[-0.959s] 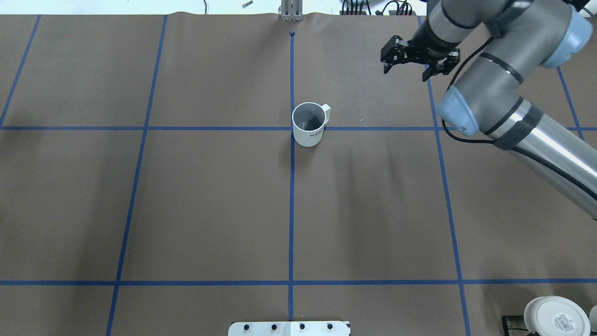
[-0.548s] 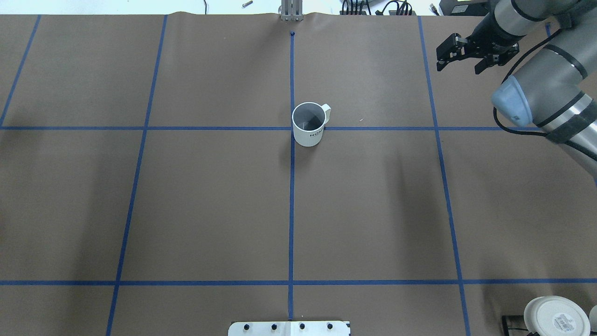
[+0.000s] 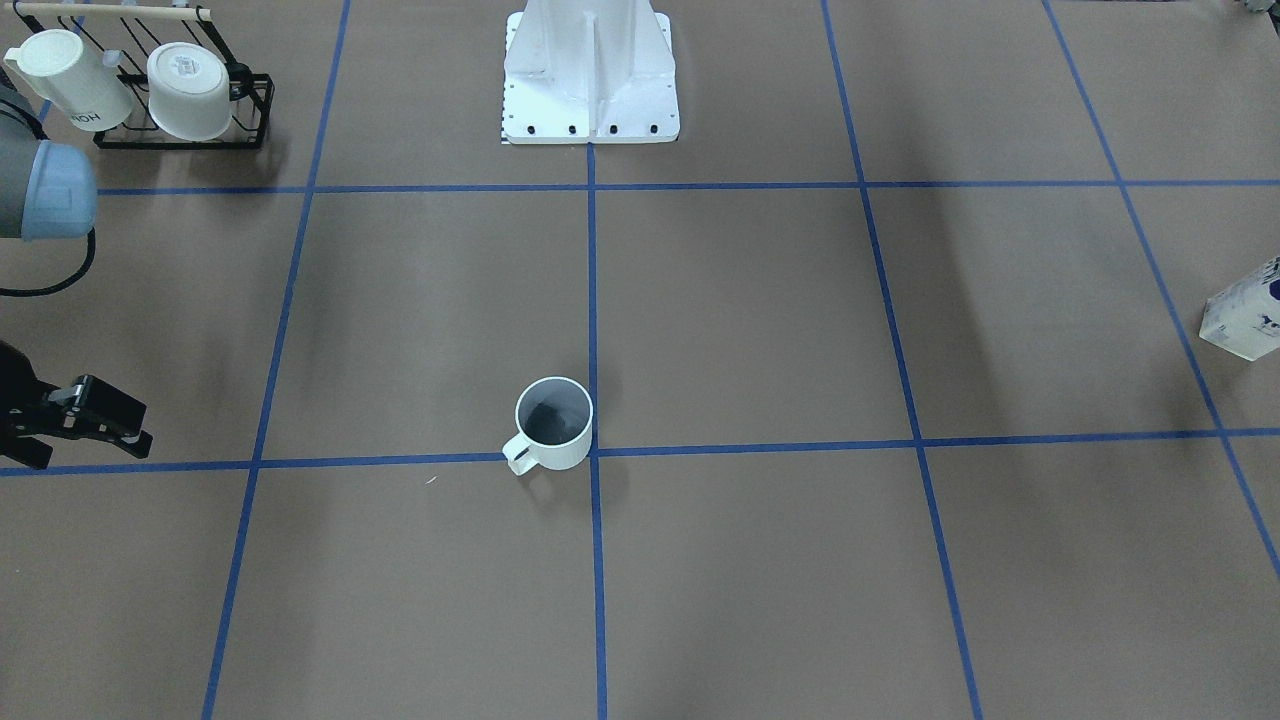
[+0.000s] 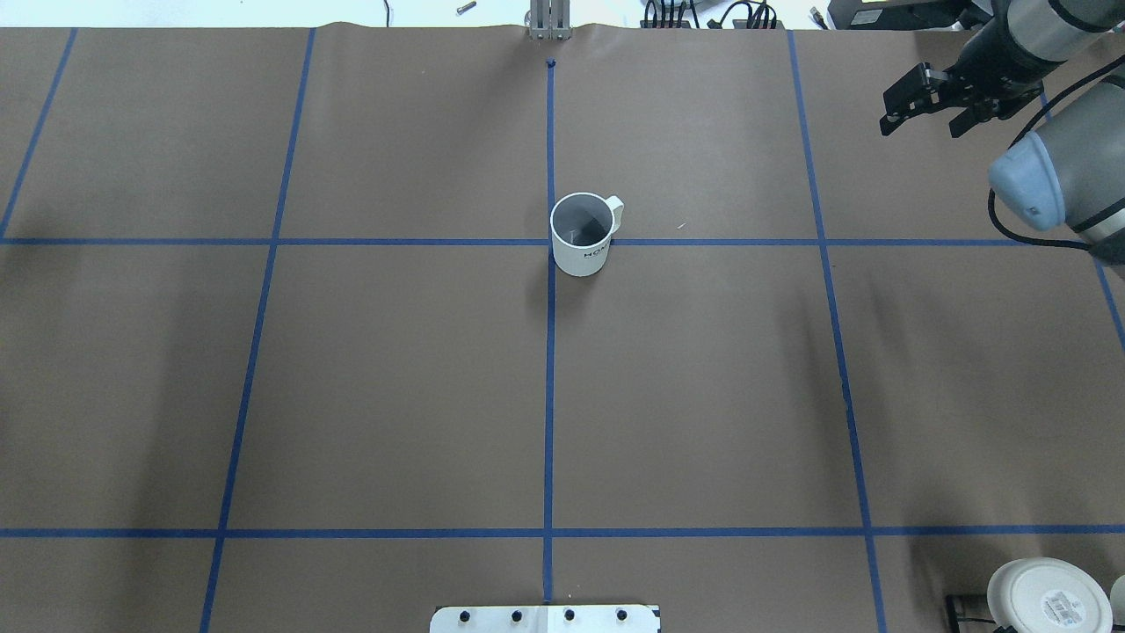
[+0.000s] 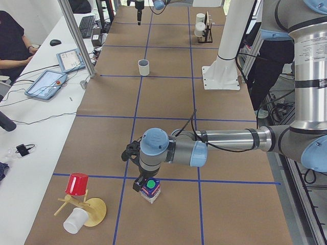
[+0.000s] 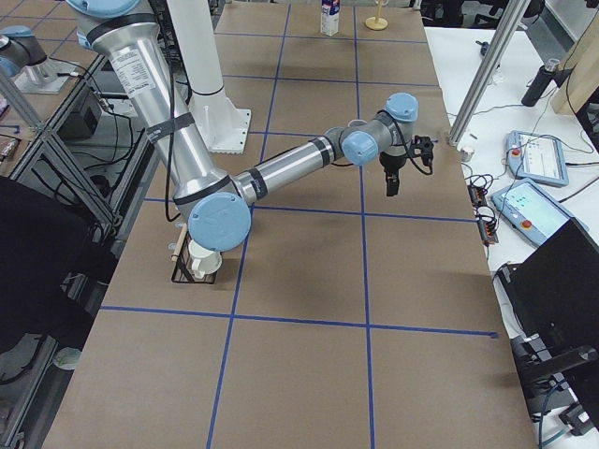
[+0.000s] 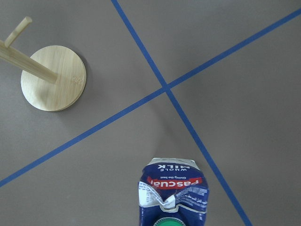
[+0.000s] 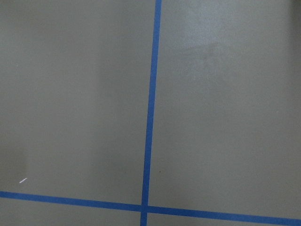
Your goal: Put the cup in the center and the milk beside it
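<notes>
The cup (image 4: 583,233), a white mug with a dark grey inside, stands upright just right of the center (image 4: 551,242) tape crossing; it also shows in the front view (image 3: 553,423). The milk (image 5: 150,189) stands upright far out on my left side, cut by the front view's right edge (image 3: 1245,320). In the left wrist view the carton (image 7: 174,197) is directly below the camera. My left gripper (image 5: 145,179) hangs right over the carton's top; I cannot tell whether it is open or shut. My right gripper (image 4: 920,127) is open and empty, far right of the cup.
A black rack (image 3: 250,95) with white upturned cups stands near the robot base (image 3: 590,80) on my right side. A wooden peg stand (image 7: 53,77) with a red cup (image 5: 77,184) sits close to the milk. Tablets and a person are along the far table edge.
My right arm has swung away from the cup toward the table's right edge, its gripper still open. The cup has not moved.
</notes>
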`<state>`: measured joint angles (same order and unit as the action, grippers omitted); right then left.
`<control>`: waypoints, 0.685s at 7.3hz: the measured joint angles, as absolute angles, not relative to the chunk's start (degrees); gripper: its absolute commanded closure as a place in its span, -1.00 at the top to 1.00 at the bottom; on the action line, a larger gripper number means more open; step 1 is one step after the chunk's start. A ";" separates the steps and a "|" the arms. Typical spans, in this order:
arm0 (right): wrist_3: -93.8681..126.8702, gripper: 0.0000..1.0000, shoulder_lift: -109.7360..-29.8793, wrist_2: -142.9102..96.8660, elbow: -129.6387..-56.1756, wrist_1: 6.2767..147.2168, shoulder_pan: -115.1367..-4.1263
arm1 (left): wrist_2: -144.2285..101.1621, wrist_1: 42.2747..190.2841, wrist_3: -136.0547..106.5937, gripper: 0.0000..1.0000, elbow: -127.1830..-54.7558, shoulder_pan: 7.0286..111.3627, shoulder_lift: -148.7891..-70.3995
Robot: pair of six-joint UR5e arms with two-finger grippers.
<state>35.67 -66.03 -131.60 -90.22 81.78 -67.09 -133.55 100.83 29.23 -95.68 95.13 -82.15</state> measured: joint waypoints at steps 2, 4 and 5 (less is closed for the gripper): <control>35.09 1.00 -66.27 -131.89 -90.38 82.34 -67.03 | -133.28 100.91 29.46 0.96 -95.06 93.27 -82.50; 35.03 1.00 -66.47 -131.92 -90.43 82.43 -67.11 | -133.26 101.17 29.50 0.96 -94.42 91.91 -82.59; 35.05 1.00 -66.51 -131.92 -90.43 82.44 -67.11 | -133.25 101.24 29.52 0.96 -94.09 91.68 -82.72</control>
